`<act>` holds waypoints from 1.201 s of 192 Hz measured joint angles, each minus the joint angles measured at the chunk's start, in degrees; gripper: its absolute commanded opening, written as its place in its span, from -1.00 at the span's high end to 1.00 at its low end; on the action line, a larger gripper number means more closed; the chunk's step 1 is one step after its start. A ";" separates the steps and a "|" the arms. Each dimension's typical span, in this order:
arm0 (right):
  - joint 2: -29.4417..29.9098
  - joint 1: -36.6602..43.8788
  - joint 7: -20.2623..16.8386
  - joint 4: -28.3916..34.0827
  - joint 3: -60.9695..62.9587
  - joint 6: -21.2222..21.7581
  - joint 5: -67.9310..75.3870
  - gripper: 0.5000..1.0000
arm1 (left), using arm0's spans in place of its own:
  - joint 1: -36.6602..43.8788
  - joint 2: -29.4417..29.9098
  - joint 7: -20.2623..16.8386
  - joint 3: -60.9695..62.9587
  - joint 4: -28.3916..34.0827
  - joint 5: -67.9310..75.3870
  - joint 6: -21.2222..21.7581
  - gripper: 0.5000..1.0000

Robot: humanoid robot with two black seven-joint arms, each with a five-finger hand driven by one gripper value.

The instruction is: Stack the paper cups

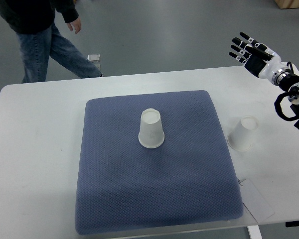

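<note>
Two white paper cups stand upside down. One paper cup (151, 129) sits near the middle of the blue-grey cushion mat (154, 199). The other paper cup (243, 133) rests on the bare white table (35, 149), just off the mat's right edge. My right hand (248, 49) hovers high at the upper right, above the table's far edge, fingers spread and holding nothing. It is well apart from both cups. No left arm shows in the picture.
A person in jeans and a dark top walks past the table's far left corner (45, 45). A small metallic object (94, 58) lies on the floor behind the table. A white paper slip (256, 199) lies by the mat's near right corner.
</note>
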 measured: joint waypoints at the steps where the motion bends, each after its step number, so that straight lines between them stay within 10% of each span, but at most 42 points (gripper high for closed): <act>1: 0.01 -0.01 0.00 0.00 -0.01 0.05 -0.01 -0.72 | 0.00 0.00 0.00 0.00 0.00 0.00 0.00 -1.00; 159: -2.19 -1.79 4.03 1.71 -0.59 5.77 -3.47 -0.69 | 0.00 0.00 0.00 -0.02 0.04 0.00 0.00 -1.00; 231: -22.61 -0.90 13.68 32.40 -0.05 -2.16 -37.40 -0.69 | 0.00 0.00 0.01 -0.02 0.04 0.00 0.00 -1.00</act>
